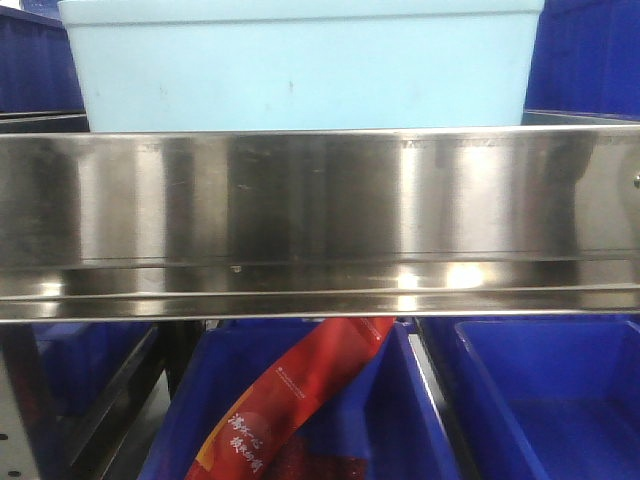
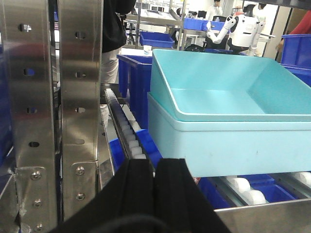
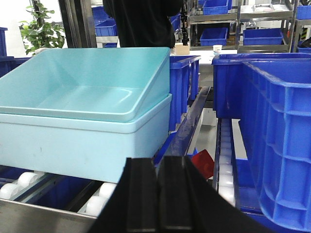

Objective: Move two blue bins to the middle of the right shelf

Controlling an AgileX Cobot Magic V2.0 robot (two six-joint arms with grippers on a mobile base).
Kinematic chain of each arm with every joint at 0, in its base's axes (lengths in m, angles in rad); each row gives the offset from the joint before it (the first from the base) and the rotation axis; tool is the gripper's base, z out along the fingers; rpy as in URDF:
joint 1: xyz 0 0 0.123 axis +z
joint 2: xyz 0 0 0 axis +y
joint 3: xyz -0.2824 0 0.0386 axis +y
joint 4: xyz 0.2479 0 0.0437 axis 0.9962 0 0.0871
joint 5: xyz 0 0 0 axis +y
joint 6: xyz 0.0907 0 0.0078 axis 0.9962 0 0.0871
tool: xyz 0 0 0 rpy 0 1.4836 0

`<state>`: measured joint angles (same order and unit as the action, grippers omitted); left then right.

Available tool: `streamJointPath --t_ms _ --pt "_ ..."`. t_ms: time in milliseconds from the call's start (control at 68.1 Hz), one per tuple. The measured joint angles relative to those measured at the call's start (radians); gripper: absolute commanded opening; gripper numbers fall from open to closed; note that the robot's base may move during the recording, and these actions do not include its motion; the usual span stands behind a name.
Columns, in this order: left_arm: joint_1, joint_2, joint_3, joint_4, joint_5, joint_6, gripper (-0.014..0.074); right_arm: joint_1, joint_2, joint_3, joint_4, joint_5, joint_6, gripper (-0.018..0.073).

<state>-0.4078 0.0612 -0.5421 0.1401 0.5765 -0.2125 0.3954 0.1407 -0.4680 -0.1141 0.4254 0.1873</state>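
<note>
So the two pale blue bins [image 2: 228, 141] are nested, one tipped at an angle inside the other [image 3: 82, 145], and the pair sits on the white roller tracks [image 2: 127, 131] of the steel rack level, right behind the broad shiny front rail [image 1: 320, 220]. From the front camera you only see the lower bin's pale wall poking up above that rail, slightly left of the rail's middle. The left gripper [image 2: 154, 194] is just in front of the bins, near their left corner, black fingers pressed flat together with nothing between them. Same deal with the right gripper [image 3: 158, 194]: clenched on nothing, sitting in front of the bins' right corner, not touching them as far as I can tell. To the left of the bins there are perforated grey uprights [image 2: 80, 111], and to their right a big dark blue bin [image 3: 277, 136] on the same level. Below the rail there are more dark blue bins [image 1: 545, 395], one with a red packet [image 1: 300, 395] with printed text lying diagonally in it. Way behind the bins you can spot a white humanoid robot [image 2: 243, 30] and somebody in black clothes [image 3: 141, 22] standing.
</note>
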Motion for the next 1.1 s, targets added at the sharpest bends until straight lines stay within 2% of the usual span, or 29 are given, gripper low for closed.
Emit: streamJointPath --t_ms 514,617,719,837,910,1101 --pt "0.002 0.000 0.010 0.000 -0.013 0.018 -0.0111 0.000 0.000 0.000 0.000 0.000 0.000 -0.0162" --pt "0.050 0.000 0.054 0.000 -0.093 0.062 -0.0111 0.000 0.000 0.000 0.000 0.000 0.000 -0.0162" --pt "0.137 -0.009 0.138 -0.023 -0.197 0.083 -0.0111 0.000 0.000 0.000 0.000 0.000 0.000 -0.0162" --pt "0.232 -0.031 0.265 -0.140 -0.281 0.201 -0.0111 0.000 0.000 0.000 0.000 0.000 0.000 -0.0162" --pt "0.279 -0.053 0.342 -0.183 -0.330 0.254 -0.0111 0.000 0.000 0.000 0.000 0.000 0.000 -0.0162" --pt "0.311 -0.057 0.494 -0.205 -0.415 0.282 -0.0111 0.000 0.000 0.000 0.000 -0.002 0.000 -0.0162"
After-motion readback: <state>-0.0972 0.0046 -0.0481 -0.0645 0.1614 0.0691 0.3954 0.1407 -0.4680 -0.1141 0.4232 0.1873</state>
